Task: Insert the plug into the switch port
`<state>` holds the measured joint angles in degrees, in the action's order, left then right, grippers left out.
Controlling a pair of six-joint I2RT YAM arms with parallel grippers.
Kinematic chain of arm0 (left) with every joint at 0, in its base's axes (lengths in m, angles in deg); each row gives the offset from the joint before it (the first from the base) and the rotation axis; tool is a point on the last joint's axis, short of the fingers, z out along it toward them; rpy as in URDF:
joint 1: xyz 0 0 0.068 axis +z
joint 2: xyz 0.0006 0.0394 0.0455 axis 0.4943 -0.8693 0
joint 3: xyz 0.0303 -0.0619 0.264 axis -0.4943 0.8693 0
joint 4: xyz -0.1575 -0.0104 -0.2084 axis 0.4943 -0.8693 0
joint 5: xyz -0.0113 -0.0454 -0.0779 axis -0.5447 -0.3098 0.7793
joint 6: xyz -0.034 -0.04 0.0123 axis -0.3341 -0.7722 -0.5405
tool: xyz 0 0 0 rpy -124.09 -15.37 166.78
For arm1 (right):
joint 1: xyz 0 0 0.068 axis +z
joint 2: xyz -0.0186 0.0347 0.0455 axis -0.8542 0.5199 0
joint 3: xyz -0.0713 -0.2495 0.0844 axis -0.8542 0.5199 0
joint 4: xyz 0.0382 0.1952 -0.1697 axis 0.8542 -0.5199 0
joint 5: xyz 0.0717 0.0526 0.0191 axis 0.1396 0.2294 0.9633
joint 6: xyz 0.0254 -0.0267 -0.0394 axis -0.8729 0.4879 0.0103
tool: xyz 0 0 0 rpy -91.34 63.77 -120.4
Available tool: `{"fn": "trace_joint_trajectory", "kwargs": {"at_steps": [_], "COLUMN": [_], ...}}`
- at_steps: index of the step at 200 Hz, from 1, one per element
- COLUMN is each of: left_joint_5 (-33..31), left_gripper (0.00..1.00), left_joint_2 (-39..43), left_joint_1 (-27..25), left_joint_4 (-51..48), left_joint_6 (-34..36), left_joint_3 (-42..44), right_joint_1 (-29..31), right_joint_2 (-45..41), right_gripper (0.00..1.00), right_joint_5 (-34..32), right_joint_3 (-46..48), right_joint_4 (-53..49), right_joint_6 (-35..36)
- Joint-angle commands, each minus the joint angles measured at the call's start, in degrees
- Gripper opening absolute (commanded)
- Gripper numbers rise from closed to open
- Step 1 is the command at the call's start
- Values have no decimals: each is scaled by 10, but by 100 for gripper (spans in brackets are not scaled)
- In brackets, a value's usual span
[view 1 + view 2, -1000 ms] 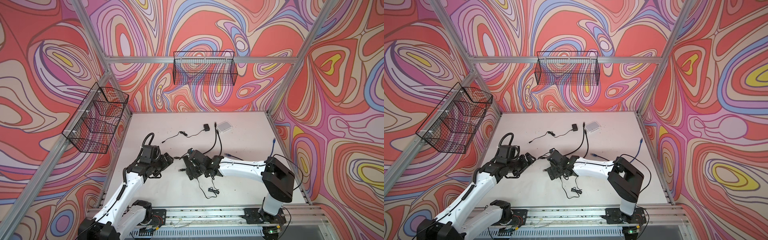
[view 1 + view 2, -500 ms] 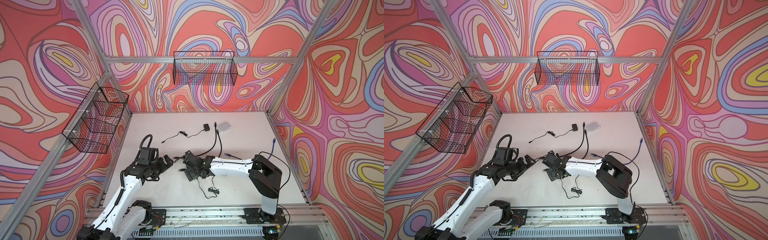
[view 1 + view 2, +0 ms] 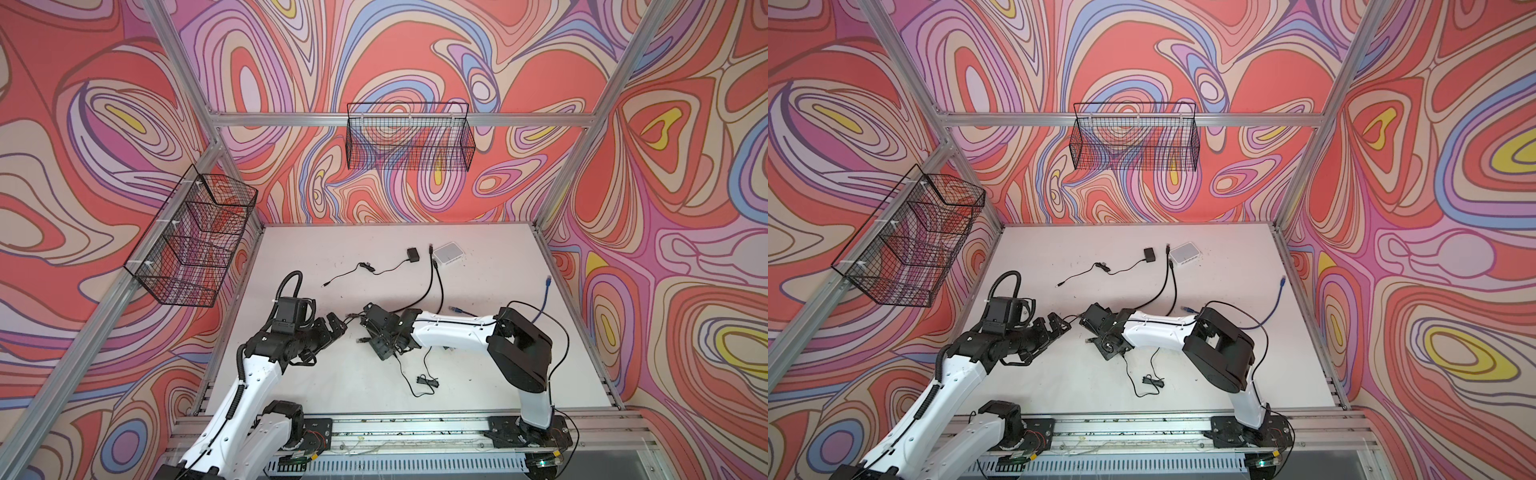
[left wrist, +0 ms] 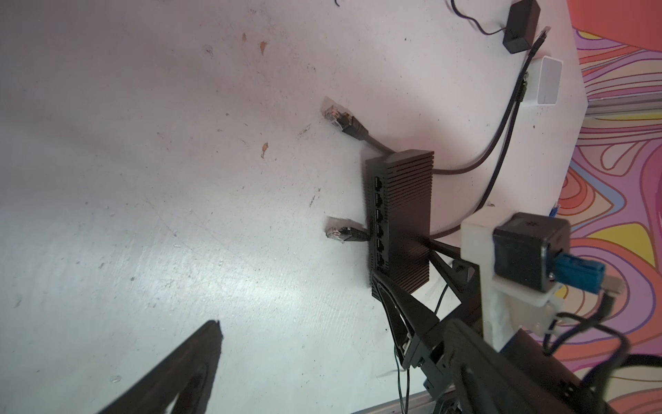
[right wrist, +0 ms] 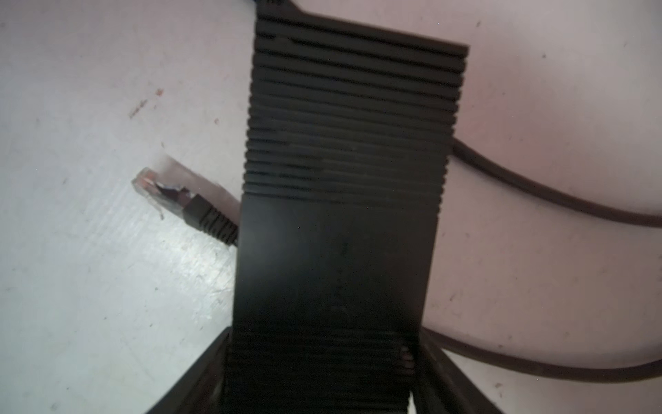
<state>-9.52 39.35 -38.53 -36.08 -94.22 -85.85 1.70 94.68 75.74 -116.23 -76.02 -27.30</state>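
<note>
A: Switch point(image 4: 399, 218) — looks?
B: Black, ribbed top, a row of ports down one long side. It sits flat on the table point(image 4: 143, 179), front of middle, between the two grippers. The port side faces the left arm.
A: Plug point(image 4: 340, 234)?
B: Clear tip, black ribbed boot. It lies on the table just beside the port side, tip pointing away from the ports, boot end lost behind the switch's edge. It is in no port. A second plug point(image 4: 342, 120) lies loose near the switch's far corner.
A: Right arm?
B: Elbow up at the right, white forearm stretched low across the middle. The right gripper point(image 5: 326, 333) straddles one short end of the switch, a finger point(image 5: 207, 380) close along each side — pinching or just short of it, cannot tell.
A: Left?
B: Forearm slants up from the front rail point(image 3: 415, 424), wrist bent toward the switch. The left gripper point(image 3: 337, 326) hangs near the plugs, jaws wide apart, holding nothing.
</note>
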Motion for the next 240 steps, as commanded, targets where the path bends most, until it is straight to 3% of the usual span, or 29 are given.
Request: {"fn": "trace_joint_trajectory", "kwargs": {"at_steps": [1,28,35,52,69,158,240], "left_joint_5": [18,40,44,59,72,196,316], "left_gripper": [100,100,100,100,100,98,93], "left_joint_2": [6,-4,-6,-10,-19,-88,-176], "left_joint_1": [5,6,6,8,8,8,-3], "left_joint_4": [-34,-46,-47,-43,-33,22,93], "left_joint_6": [21,39,44,52,54,84,105], "left_joint_3": [-18,-34,-38,-44,-50,-93,-105], "right_joint_1": [3,3,3,3,0,-9,-19], "right_joint_2": [2,-64,-89,-152,-190,-246,-272], "right_gripper": [67,64,59,57,56,58,59], "right_joint_5": [-29,-61,-54,-24,-43,59,120], "right_joint_3": [-20,29,47,91,115,126,120], "right_joint_4": [-26,23,42,83,110,75,43], "right_joint_6": [56,172,211,283,330,447,490]}}
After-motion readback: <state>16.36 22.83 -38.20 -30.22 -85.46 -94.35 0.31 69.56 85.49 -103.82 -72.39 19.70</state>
